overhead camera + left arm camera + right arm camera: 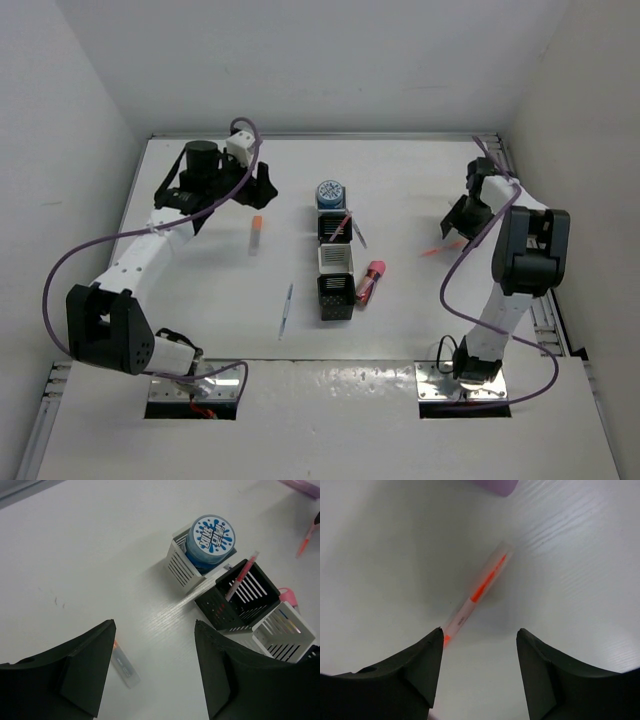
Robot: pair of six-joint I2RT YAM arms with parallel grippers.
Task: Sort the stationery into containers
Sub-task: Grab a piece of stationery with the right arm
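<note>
The containers (335, 262) stand as a row of black and white cups at mid-table. A blue-and-white roll (329, 192) sits in the far white cup (181, 562), and it also shows in the left wrist view (212, 539). A thin red pen (241, 574) leans in the black cup (239, 602). A white stick with orange cap (256, 234) lies left of the row, under my open, empty left gripper (155, 625). A pink-red marker (372, 281) and a grey pen (286, 311) lie on the table. My right gripper (480, 632) is open above an orange-and-white pen (481, 586).
A second thin grey pen (359, 236) lies against the row's right side. The blunt end of a purple object shows at the top of the right wrist view. Both grippers (258, 186) (462, 216) hover over the far half of the white table; walls close it in.
</note>
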